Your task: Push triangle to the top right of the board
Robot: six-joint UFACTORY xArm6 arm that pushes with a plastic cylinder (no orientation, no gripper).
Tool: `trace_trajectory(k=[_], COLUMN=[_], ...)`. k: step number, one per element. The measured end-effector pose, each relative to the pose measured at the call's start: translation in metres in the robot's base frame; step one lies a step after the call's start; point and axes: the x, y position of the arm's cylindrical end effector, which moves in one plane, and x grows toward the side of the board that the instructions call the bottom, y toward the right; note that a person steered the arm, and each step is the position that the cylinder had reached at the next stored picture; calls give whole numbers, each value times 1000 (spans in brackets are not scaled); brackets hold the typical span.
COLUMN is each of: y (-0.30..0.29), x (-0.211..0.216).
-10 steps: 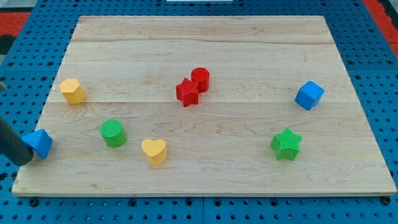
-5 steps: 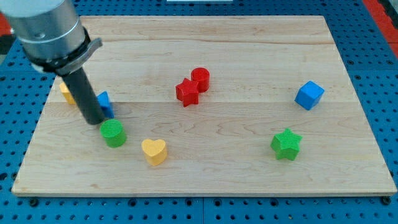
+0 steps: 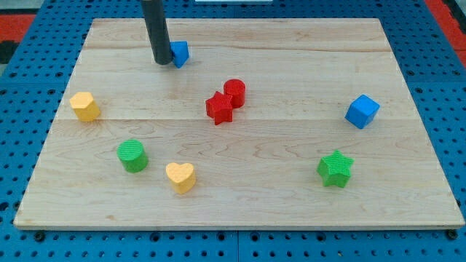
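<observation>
**Triangle in the upper left, a long push to the right ahead**

Triangle first: you will find the blue triangle (image 3: 179, 53) in the upper left part of the board (image 3: 291, 196), near the top edge but well short of the view's right. My tip (image 3: 161, 62) sits just to its left, touching it or very nearly so; the rod hides the contact line, so you cannot be sure which. There is no gripper here to be wide or narrow, only the straight rod, and it holds nothing.

By my reading, you are in the middle of the push. The block is already about as high on the board as it needs to be, so what remains is mostly sideways travel toward the view's right, with a slight rise to reach the corner.

The tip stands on the correct side for that. Keep it behind the middle of the triangle's left face; a small wedge like this will likely spin off the rod if you press on a corner.

The lane along the top looks free. The red cylinder (image 3: 234, 91) and red star (image 3: 219, 108), touching each other, lie below that line, and the blue cube (image 3: 362, 110) sits lower on the right. The yellow block (image 3: 85, 106), green cylinder (image 3: 132, 155), yellow heart (image 3: 180, 176) and green star (image 3: 335, 168) are well apart from the path.
</observation>
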Motion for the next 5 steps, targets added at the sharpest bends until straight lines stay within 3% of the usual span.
trace_trajectory(k=[2, 4, 5], y=[104, 76, 109], x=[-38, -94, -101])
